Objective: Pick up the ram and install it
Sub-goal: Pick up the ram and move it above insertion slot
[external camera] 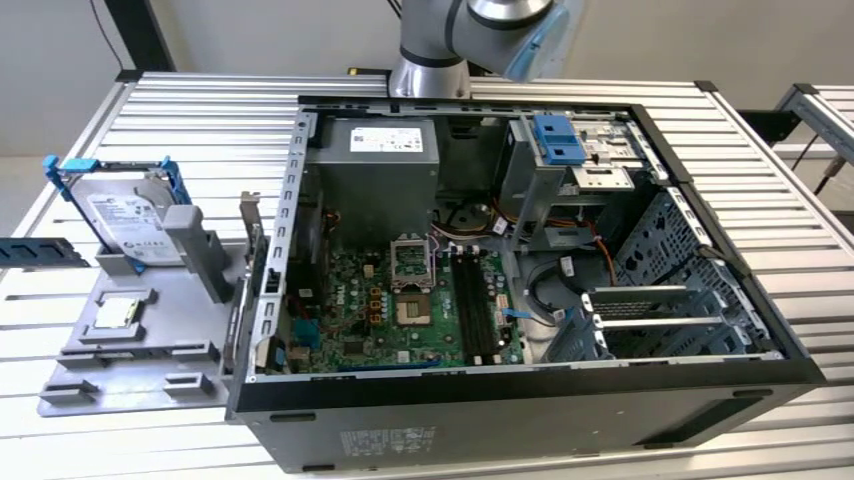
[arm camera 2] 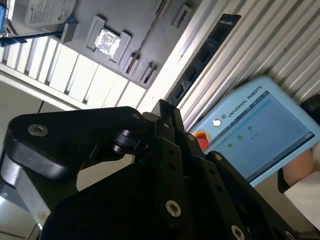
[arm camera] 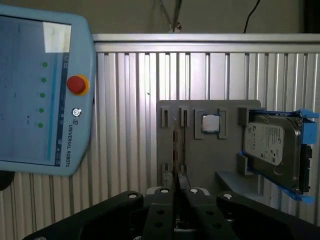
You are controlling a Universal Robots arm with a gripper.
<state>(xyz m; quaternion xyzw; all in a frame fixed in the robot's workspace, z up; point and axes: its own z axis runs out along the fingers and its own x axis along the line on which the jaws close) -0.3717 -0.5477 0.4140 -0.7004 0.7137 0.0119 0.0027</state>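
Note:
The ram is a long dark stick with a row of black chips. In the second wrist view it runs out from my gripper, parallel to the table's slats. In the first wrist view it shows edge-on as a thin line rising from my gripper over the grey tray. My gripper is shut on it. One end of the ram reaches into the exterior view at the far left, in the air beside the hard drive.
The open computer case takes up the table's middle, with the motherboard's dark slots inside. The grey tray holds a hard drive in a blue bracket and a square silver chip. A blue teach pendant hangs close by.

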